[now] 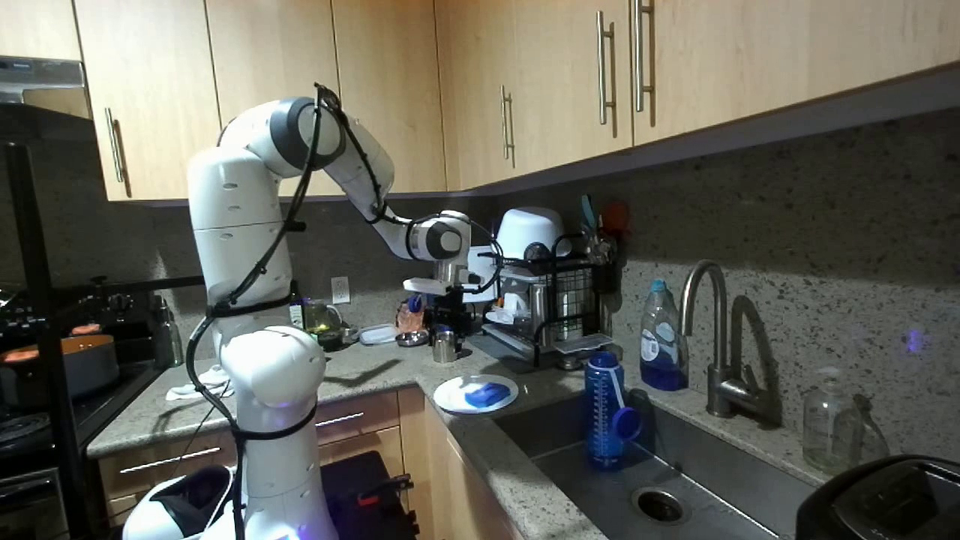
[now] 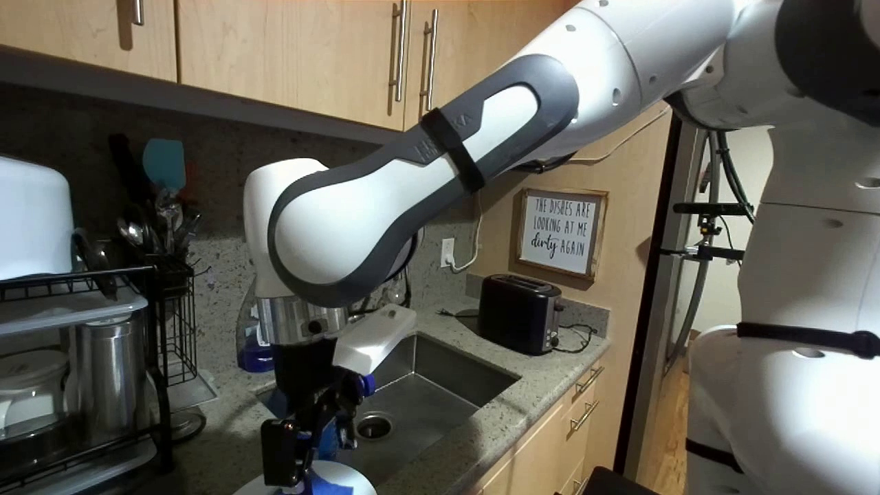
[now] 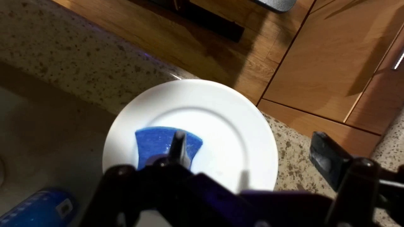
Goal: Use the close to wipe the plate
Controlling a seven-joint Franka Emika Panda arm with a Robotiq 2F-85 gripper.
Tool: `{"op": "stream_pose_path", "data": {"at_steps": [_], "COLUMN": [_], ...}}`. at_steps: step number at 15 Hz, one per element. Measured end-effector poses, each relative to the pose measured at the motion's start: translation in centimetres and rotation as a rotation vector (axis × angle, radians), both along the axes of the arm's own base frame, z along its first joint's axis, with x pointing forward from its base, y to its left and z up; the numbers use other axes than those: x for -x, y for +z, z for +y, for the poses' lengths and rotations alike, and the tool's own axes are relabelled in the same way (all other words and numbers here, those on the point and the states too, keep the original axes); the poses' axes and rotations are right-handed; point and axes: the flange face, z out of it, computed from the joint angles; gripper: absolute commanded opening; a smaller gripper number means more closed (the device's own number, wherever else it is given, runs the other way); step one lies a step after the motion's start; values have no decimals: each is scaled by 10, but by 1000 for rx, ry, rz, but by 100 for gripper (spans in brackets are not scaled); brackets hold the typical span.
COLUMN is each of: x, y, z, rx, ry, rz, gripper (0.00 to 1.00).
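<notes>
A white plate (image 1: 448, 395) lies on the counter at the sink corner. It also shows in the wrist view (image 3: 252, 126) and at the bottom of an exterior view (image 2: 354, 478). A blue cloth or sponge with curved edges (image 3: 153, 142) lies flat on the plate, off its middle; it shows too in both exterior views (image 1: 486, 394) (image 2: 330, 487). My gripper (image 3: 249, 138) is open and empty, its fingers wide apart. In the wrist view one finger overlaps the blue piece and the other is past the plate's rim. The gripper (image 1: 452, 319) appears raised; contact is not visible.
A steel sink (image 1: 551, 487) adjoins the plate, with a blue bottle (image 1: 604, 409) in it. A dish rack (image 1: 555, 300) stands behind. A metal cup (image 1: 444, 346) is on the counter. A soap bottle (image 1: 663, 341) and faucet (image 1: 720, 337) are behind the sink.
</notes>
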Motion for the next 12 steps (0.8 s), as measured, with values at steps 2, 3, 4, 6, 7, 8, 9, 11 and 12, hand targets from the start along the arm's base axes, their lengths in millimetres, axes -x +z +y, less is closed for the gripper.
{"op": "stream_pose_path", "data": {"at_steps": [2,3,4,6,7,8,9,11,12], "x": [13,19,24,30,33,37,40,46,48], "y": [8,12,16,22,24,26,27,30,31], "z": [2,2,2,0,-1,-1,-2,-2,-2], "rx": [7,9,11,14,15,17,19,22,23], "ry": [0,1,3,-4,-5,-2,1,7,9], "rz": [-20,-30,-39,-54,-60,-66,-71,-81,-83], "gripper": [100,100,100,100,100,100,100,100,100]}}
